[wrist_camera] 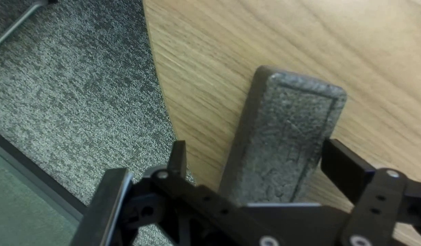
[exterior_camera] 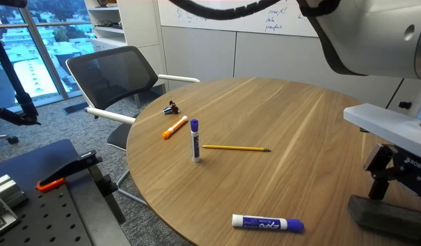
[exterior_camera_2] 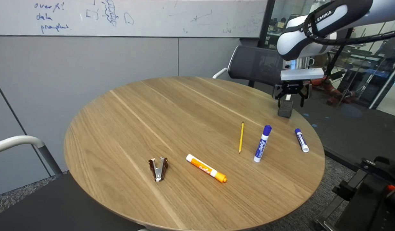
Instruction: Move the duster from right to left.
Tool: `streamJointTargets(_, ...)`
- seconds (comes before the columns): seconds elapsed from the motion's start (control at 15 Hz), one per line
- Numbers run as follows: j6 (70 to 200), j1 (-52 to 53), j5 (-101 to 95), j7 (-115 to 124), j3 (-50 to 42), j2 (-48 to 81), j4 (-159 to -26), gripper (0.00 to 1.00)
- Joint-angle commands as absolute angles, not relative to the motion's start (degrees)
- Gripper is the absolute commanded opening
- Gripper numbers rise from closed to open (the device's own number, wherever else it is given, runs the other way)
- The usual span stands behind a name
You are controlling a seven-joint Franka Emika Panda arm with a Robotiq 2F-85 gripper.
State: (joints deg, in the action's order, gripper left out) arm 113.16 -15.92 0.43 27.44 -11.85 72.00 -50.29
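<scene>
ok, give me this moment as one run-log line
tool: open, straddling duster | duster: on table, right side in both exterior views, not gripped | contact: unclear | leftward move: not yet done

With the round table (exterior_camera_2: 120,134) read as a dial in an exterior view, bare wood runs from nine o'clock through twelve to one, a wide lane. At two, near the rim, is the duster (exterior_camera_2: 285,109) with the gripper (exterior_camera_2: 290,102) over it; the wrist view shows room between duster and the finger (wrist_camera: 178,157) towards three, little or none at the finger towards nine. Inward lies the pencil (exterior_camera_2: 241,137). Towards three the upright marker (exterior_camera_2: 262,143) is the tall obstacle, with a flat marker (exterior_camera_2: 302,140) nearer the rim. Low ones: orange marker (exterior_camera_2: 206,168) at five, staple remover (exterior_camera_2: 158,175) at eight.
</scene>
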Motion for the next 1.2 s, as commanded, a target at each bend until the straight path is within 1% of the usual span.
streamJointTargets(0.0, 109.24, -16.63, 0.7, 29.59, -11.74, 80.62, -36.51, 1.0)
streamJointTargets(0.13, 107.74, -16.49, 0.52, 30.45, -11.78, 84.45, -31.69, 1.0)
streamJointTargets(0.27, 107.69, -16.27, 0.27, 31.28, -12.04, 86.67, -29.74, 1.0)
streamJointTargets(0.33, 108.27, -16.08, 0.21, 31.54, -12.07, 86.57, -30.44, 0.86)
streamJointTargets(0.4, 107.96, -16.29, 0.07, 31.6, -12.03, 87.42, -29.02, 0.73)
streamJointTargets(0.53, 106.42, -16.69, -0.25, 31.39, -11.95, 88.03, -26.78, 0.69)
streamJointTargets(0.6, 105.87, -16.77, -0.38, 31.22, -11.93, 88.06, -25.85, 0.5)
streamJointTargets(0.67, 105.53, -16.93, -0.31, 31.15, -11.74, 88.24, -24.95, 0.44)
streamJointTargets(0.73, 105.23, -16.89, -0.46, 30.73, -11.64, 87.88, -24.47, 0.34)
streamJointTargets(0.87, 104.93, -16.44, -0.64, 29.79, -11.3, 87.03, -23.34, 0.21)
streamJointTargets(0.93, 104.63, -16.08, -0.74, 29.33, -11.2, 87.14, -22.18, 0.12)
streamJointTargets(1.0, 104.74, -15.38, -0.86, 29.2, -11.06, 87.06, -21.16, 0.05)
streamJointTargets(1.07, 104.8, -14.75, -0.91, 28.81, -10.79, 87.02, -20.34, 0.07)
streamJointTargets(1.13, 107.83, -13.15, -0.92, 28.39, -10.41, 83.35, -25.91, 0.07)
